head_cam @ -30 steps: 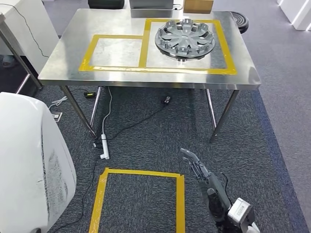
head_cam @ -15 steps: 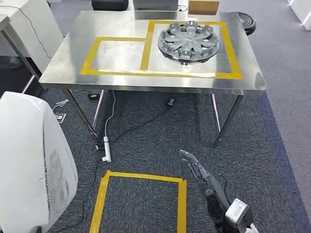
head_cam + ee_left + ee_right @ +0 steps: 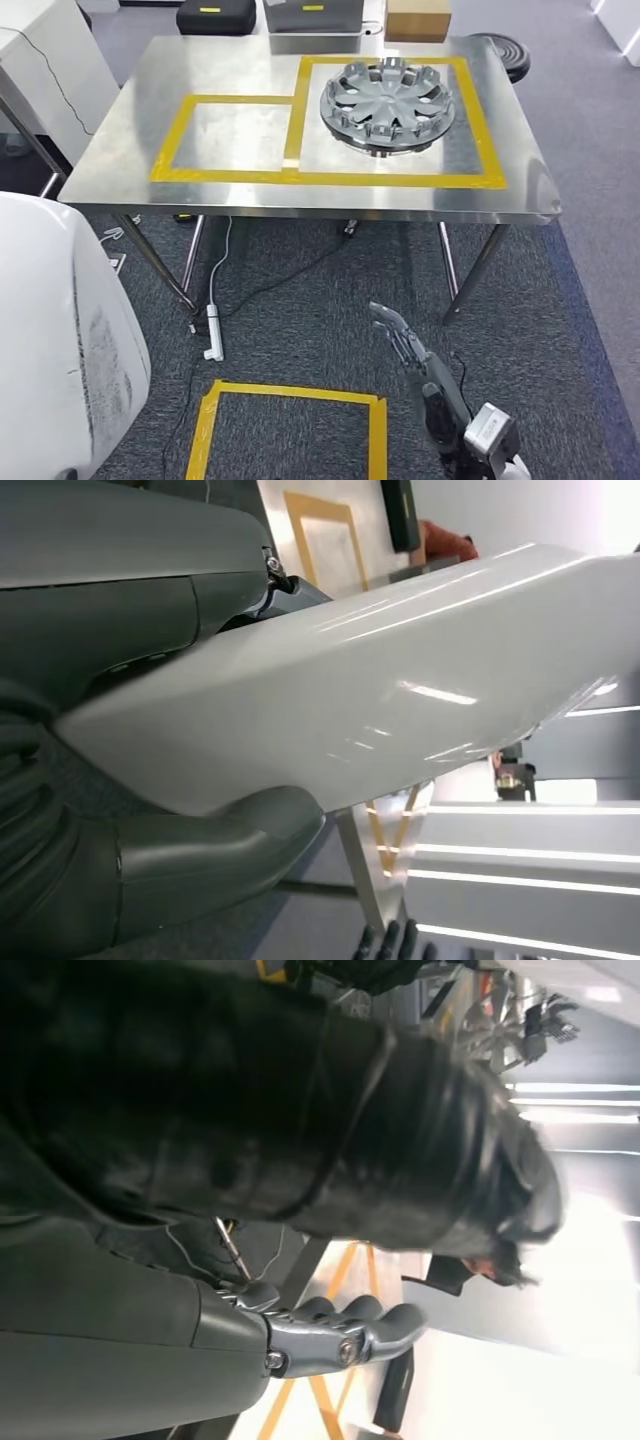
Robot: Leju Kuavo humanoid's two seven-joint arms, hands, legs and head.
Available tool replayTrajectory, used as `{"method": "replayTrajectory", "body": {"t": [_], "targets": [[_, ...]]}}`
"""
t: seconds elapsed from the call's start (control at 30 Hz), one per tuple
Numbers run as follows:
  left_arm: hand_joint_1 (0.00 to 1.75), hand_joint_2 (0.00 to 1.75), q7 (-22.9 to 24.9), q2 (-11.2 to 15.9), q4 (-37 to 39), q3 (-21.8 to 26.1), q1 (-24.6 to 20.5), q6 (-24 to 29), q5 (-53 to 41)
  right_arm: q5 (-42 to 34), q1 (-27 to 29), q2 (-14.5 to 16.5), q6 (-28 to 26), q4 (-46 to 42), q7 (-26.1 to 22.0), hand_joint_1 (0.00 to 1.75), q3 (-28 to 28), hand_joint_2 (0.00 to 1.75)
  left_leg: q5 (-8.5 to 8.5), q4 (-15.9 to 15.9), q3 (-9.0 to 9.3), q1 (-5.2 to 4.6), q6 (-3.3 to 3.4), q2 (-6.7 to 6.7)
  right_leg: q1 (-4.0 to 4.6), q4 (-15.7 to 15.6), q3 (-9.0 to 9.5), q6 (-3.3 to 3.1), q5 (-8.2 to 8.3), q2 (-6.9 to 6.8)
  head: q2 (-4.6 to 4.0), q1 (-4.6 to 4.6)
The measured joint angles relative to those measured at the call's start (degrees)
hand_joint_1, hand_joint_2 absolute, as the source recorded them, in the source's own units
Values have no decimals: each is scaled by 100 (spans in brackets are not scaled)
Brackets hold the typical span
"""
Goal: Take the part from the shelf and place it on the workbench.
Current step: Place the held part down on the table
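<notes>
I see the white part [image 3: 60, 340], a large glossy curved panel, at the lower left of the head view, low and in front of the steel surface [image 3: 121, 140], over the dark carpet. In the left wrist view the same white part [image 3: 362, 680] runs across the frame, and the left hand [image 3: 151, 860] grips it: the thick grey thumb lies against one face and the grey hand body against the other, so the fingers are closed on the panel.

The right hand [image 3: 404, 340] hangs low at the lower right of the head view, above the carpet. Its fingers [image 3: 385, 318] are extended, lie close together and hold nothing. The right wrist view shows the same right hand [image 3: 332, 1335] with fingers straight and side by side.

The surface carries two rectangles of yellow tape [image 3: 226, 175]. A grey wheel cover [image 3: 387, 104] lies flat inside the larger rectangle; the smaller rectangle beside it is bare metal. At the far edge stand a black case [image 3: 215, 15], a grey case [image 3: 311, 14] and a cardboard box [image 3: 416, 18]. On the carpet, a yellow tape square [image 3: 290, 395] lies nearest me, and a white power strip [image 3: 213, 335] lies beside a table leg.
</notes>
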Motion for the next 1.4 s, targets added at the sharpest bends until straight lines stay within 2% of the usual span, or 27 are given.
{"method": "replayTrajectory", "body": {"t": [0.07,0.1,0.13,0.17,0.2,0.27,0.3,0.33,0.4,0.43,0.47,0.53,0.57,0.63,0.67,0.7,0.77,0.8,0.83,0.87,0.9,0.93,0.97,1.03,1.17,1.3,1.4], "targets": [[175,175,-6,-23,-2,8,19,-3,-14,9,-14,3,-20,-25,-23,0,-4,0,-79,-128,186,21,76,-20,-1,324,-96,69,216,2,0,9],[175,175,-10,-34,-2,8,17,-8,-12,11,-22,4,-25,-29,-37,0,-5,0,-123,-192,301,32,112,-25,-1,661,-310,80,331,6,0,20],[175,175,-13,-44,-2,8,6,-14,-9,13,-25,7,-26,-31,-39,0,-6,0,-179,-253,417,43,138,-27,-1,1050,-601,81,353,9,0,30],[175,175,-13,-51,-2,8,-6,-20,-4,13,-27,9,-26,-33,-36,0,-6,0,-248,-301,533,42,158,-31,2,1383,-901,82,250,7,-1,43],[175,175,-12,-56,-2,9,-15,-24,0,13,-29,12,-26,-34,-30,0,-5,0,-328,-340,655,39,167,-36,3,1587,-1169,89,1,7,-1,50],[175,175,-9,-62,-2,10,-25,-26,3,14,-27,14,-27,-34,-20,0,-7,0,-520,-388,940,35,170,-50,6,1612,-1550,110,-573,7,-1,53],[175,175,-7,-65,-2,10,-28,-27,3,14,-25,14,-27,-34,-16,0,-7,0,-627,-400,1094,30,167,-57,10,1469,-1666,117,-687,7,-1,53],[175,175,-7,-68,-2,10,-30,-28,0,15,-18,14,-27,-34,-15,0,-7,0,-740,-405,1249,23,163,-62,16,1242,-1750,107,-549,7,-1,54],[175,175,-13,-73,2,11,-26,-24,-13,14,12,14,-25,-23,-29,0,-7,0,-974,-402,1508,11,135,-73,47,771,-1852,19,429,6,-1,39],[175,175,-19,-75,4,11,-18,-16,-20,16,26,14,-22,-18,-38,0,-7,0,-1070,-401,1593,12,105,-80,70,630,-1841,-39,860,6,-1,25],[175,175,-24,-76,5,15,-12,-7,-27,21,33,15,-17,-20,-47,0,-7,0,-1135,-402,1660,20,71,-85,95,567,-1809,-96,1125,6,-1,17],[175,175,-29,-79,3,22,-15,7,-57,36,17,18,-9,-36,-51,0,-7,0,-1102,-320,1678,38,-8,-81,115,507,-1665,-168,1085,6,-1,24],[175,175,-27,-80,3,27,-22,11,-88,41,7,20,-7,-45,-50,0,-10,0,-1008,-135,1596,44,-44,-68,103,434,-1590,-196,1065,4,-1,30],[175,175,-20,-83,4,31,-36,13,-159,48,-1,22,-2,-47,-38,0,-16,0,-916,477,1212,57,-114,-42,62,272,-1401,-241,1023,-4,-1,28],[175,175,-14,-84,4,33,-37,10,-187,49,-2,25,3,-47,-32,0,-18,0,-1002,790,979,71,-143,-31,53,213,-1309,-258,987,-6,-1,25],[175,175,-7,-85,4,34,-39,8,-206,49,-4,28,12,-47,-26,0,-19,0,-1185,1010,767,89,-167,-27,44,177,-1224,-266,943,-7,-1,25],[175,175,10,-86,4,34,-37,5,-221,52,-2,33,32,-46,-14,0,-19,0,-1478,1124,473,128,-212,-21,22,148,-1049,-252,822,4,-1,25],[175,175,16,-87,4,35,-36,4,-224,50,-1,34,42,-45,-9,0,-19,0,-1423,985,413,146,-233,-18,4,145,-953,-228,749,12,-1,25],[175,175,20,-89,4,36,-34,2,-224,47,-1,36,50,-45,-6,0,-19,0,-1196,729,404,163,-255,-13,-18,146,-854,-190,672,19,-1,25],[175,175,22,-91,4,37,-33,-2,-220,42,0,37,55,-44,-2,0,-19,0,-834,403,424,182,-282,-7,-34,146,-792,-147,597,22,-1,22],[175,175,25,-98,8,37,-38,-7,-212,37,-2,38,60,-42,8,0,-20,0,-578,138,432,183,-298,9,-46,157,-718,-102,528,27,-1,12],[175,175,30,-102,10,40,-42,-15,-202,33,-11,40,62,-40,24,0,-21,0,-388,-26,433,173,-279,25,-48,168,-690,-58,471,28,-1,-5],[175,175,40,-108,12,44,-45,-22,-194,31,-20,44,62,-39,47,0,-21,0,-306,-85,421,158,-239,36,-42,170,-689,-18,427,27,-1,-21],[175,175,56,-116,13,55,-47,-40,-194,30,-36,51,63,-43,79,0,-16,0,-290,-72,418,143,-140,40,-32,141,-665,26,375,20,-1,-39],[175,175,55,-142,13,66,-37,-46,-224,20,-53,53,72,-44,63,0,-9,0,-281,-108,419,161,-91,24,-11,64,-596,-128,399,19,-1,-34],[175,175,53,-156,13,67,-16,5,-251,22,-61,53,82,-32,27,0,-9,0,-322,-111,424,155,-31,18,-9,48,-556,-137,445,16,-1,-33],[175,175,47,-158,13,67,6,30,-271,24,-62,53,90,-21,-18,0,-7,0,-341,-111,431,137,-3,18,-15,-33,-550,-149,403,8,-1,-34]]}}
